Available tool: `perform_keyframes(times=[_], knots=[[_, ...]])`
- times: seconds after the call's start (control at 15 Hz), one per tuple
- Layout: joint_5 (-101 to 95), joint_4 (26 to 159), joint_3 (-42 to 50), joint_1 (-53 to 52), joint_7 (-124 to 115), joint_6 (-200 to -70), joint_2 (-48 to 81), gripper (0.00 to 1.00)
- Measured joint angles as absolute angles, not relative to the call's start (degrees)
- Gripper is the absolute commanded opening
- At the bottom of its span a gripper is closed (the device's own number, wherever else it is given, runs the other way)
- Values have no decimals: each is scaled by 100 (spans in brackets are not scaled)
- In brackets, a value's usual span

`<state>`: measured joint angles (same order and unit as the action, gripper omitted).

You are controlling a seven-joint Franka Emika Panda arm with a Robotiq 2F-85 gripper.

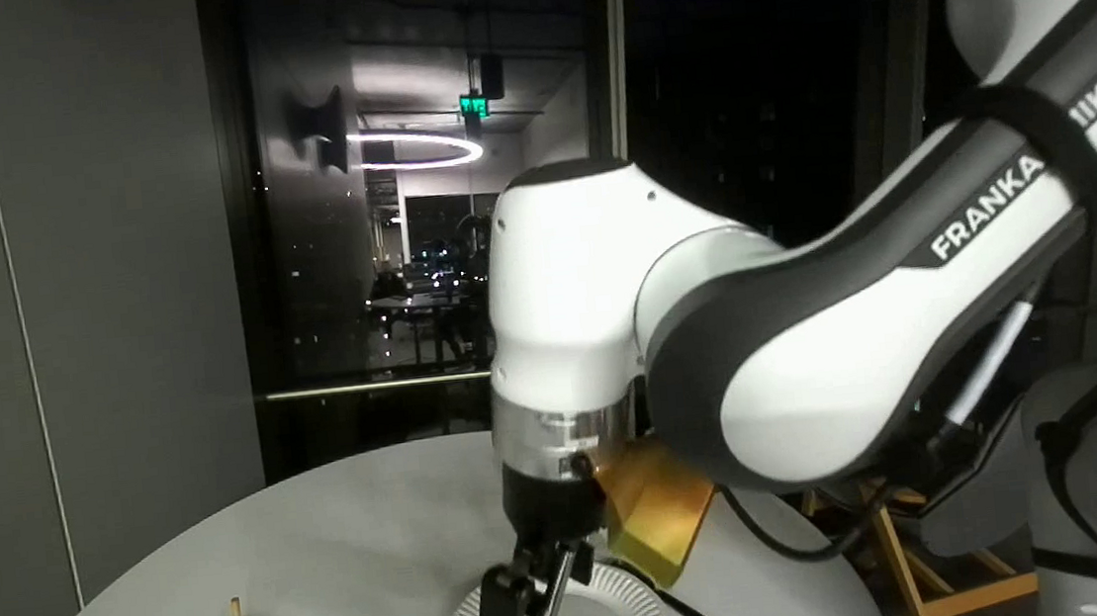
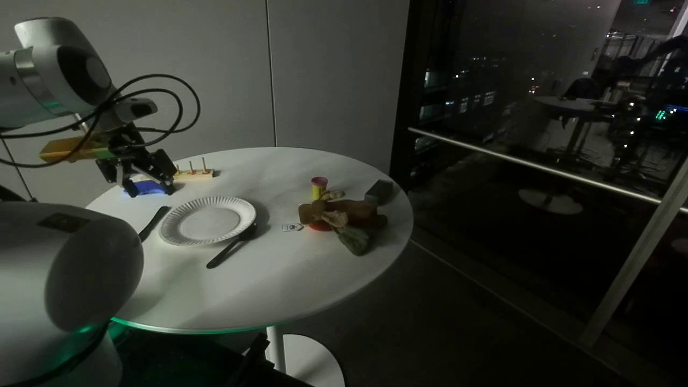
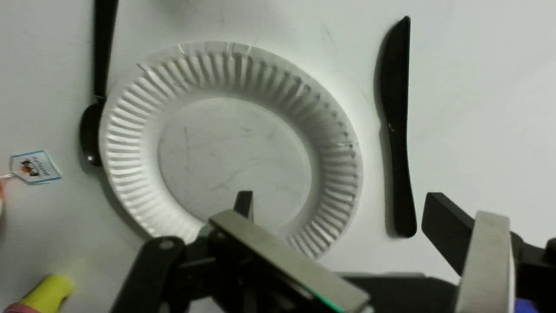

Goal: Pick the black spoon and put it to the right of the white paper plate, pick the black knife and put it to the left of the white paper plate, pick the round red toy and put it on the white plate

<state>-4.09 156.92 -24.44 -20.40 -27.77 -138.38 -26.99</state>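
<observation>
The white paper plate (image 2: 171, 232) lies on the round table; its rim also shows in the wrist view (image 3: 130, 143). The black spoon (image 2: 228, 250) lies along one side of it, bowl by the rim, also in the wrist view (image 3: 100, 52). The black knife (image 2: 155, 221) lies on the opposite side, also in the wrist view (image 3: 397, 126). A red-orange round thing (image 2: 320, 226), likely the round red toy, is mostly hidden under a brown toy. My gripper (image 3: 343, 213) is open and empty, raised above the table; the knife's handle shows between its fingers.
A yellow-and-red cup (image 2: 319, 187), a brown toy (image 2: 355, 210), a green soft toy (image 2: 353, 240) and a grey block (image 2: 379, 192) stand beyond the plate. A peg board (image 2: 194, 173) and a blue thing (image 2: 145, 187) lie near the gripper. A paper tag (image 3: 37, 167) lies near the spoon.
</observation>
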Motion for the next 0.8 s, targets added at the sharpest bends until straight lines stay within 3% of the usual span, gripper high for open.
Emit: perform_keyframes(times=[0.4,0.8], knots=[[-133,15715,-1840,-1734,-2768,-12826,-4138,100],[-134,15724,-1817,-1385,-2685,-12682,-4459,100]])
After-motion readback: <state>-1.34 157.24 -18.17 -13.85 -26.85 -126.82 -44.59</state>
